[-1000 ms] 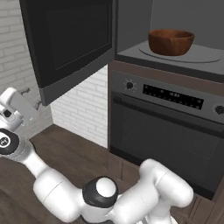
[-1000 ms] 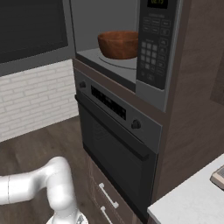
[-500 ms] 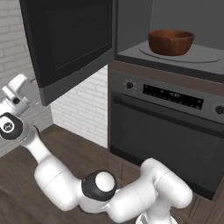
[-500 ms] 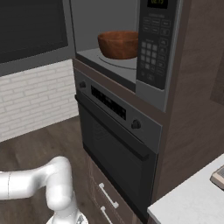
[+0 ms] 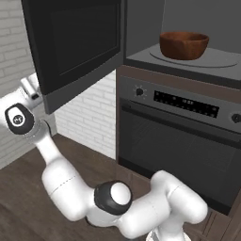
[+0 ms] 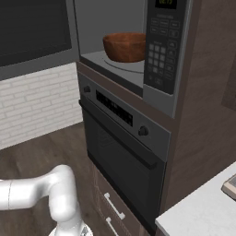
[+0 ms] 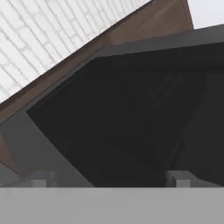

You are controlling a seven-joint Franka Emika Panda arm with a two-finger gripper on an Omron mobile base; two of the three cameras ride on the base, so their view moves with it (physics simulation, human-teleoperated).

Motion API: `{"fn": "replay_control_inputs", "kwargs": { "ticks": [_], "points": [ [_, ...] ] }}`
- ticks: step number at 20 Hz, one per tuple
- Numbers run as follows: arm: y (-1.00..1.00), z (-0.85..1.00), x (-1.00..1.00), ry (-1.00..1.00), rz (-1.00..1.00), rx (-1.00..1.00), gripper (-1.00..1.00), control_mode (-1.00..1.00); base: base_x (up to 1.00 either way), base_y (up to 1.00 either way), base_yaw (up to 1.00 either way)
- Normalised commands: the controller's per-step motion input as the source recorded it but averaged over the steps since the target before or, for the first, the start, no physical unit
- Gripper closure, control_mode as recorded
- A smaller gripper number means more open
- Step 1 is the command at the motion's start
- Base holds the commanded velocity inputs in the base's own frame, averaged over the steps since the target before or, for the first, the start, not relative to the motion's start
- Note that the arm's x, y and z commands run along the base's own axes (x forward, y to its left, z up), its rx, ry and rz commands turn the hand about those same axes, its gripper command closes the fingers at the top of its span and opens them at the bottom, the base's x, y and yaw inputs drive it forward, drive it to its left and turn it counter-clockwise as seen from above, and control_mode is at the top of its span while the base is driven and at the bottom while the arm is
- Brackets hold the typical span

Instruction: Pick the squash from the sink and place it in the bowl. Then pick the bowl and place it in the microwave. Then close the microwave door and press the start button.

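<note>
The reddish-brown bowl (image 5: 183,44) (image 6: 124,46) stands on the turntable inside the microwave (image 5: 188,63) (image 6: 161,46). The squash is hidden and the sink is out of view. The microwave door (image 5: 80,42) (image 6: 32,32) hangs wide open to the left. My gripper (image 5: 29,87) is at the door's lower left corner, on its outer side, partly covered by the panel. In the hand view the door's dark face (image 7: 131,118) is very close, and my gripper (image 7: 109,177) is open, its tips wide apart with nothing between them.
A black oven (image 5: 179,136) (image 6: 120,152) with a knob and display strip sits right under the microwave. A white brick wall (image 5: 94,113) lies behind the open door. A pale counter corner (image 6: 203,207) shows at the lower right, with drawer handles (image 6: 113,205) below the oven.
My hand has risen and moved right, toward the lower left corner of the open door. The door and the bowl have not moved.
</note>
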Motion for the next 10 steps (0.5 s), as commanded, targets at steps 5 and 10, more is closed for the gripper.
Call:
{"fn": "replay_control_inputs", "kwargs": {
  "ticks": [5,10],
  "points": [
    [-0.92,0.4,-0.5,-0.22,0.05,0.2,-1.0,-1.0,0.0,0.0,0.0],
    [-0.99,0.25,-0.63,-0.22,0.06,0.26,-1.0,-1.0,0.0,0.0,0.0]
  ]
}}
